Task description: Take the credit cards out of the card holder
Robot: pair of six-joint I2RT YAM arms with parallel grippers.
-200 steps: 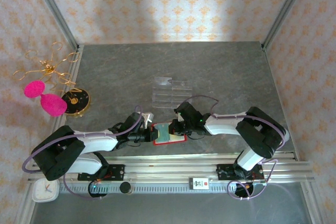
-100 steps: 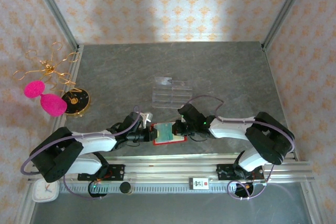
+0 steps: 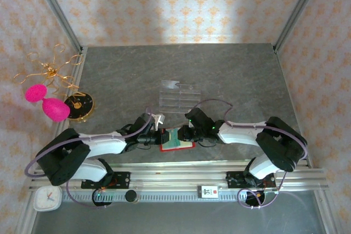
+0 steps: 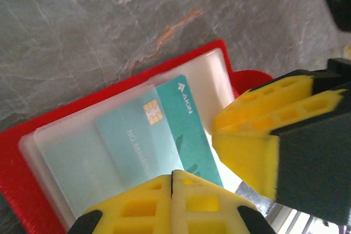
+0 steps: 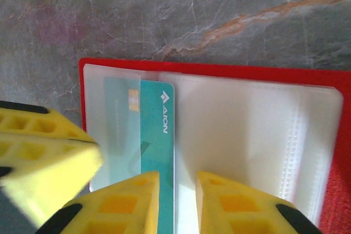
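"Now that my right gripper (image 5: 176,183) has eased apart after being pinched tight, a narrow gap stands between its yellow pads (image 5: 123,204), and the long edge of the teal card (image 5: 156,135) runs straight down into that gap."

"So you have let go of it?"

"That is my reading, though I cannot see whether either pad touches the plastic. The card sits half out of its clear sleeve (image 5: 118,135). Its chip end is under the film, to the left of my right fingers, and the printed half lies bare just ahead of them."

"And the other hand?"

"My left gripper (image 4: 171,182) is closed, pads flush together, low over the near edge of the card holder (image 4: 13,190). It has crept a little nearer over the last second. Whether it pins the sleeve or merely hovers, I cannot tell."

"What does that mean for the job?"

"No card is free yet. The card holder lies open on the table (image 5: 164,9) beneath both sets of fingers. I judge the loosening to be a re-grip: I would close again further up the bare half, then draw it clear of the sleeve. The milky pockets (image 5: 247,130) right of my right fingers may hold more; I cannot tell."
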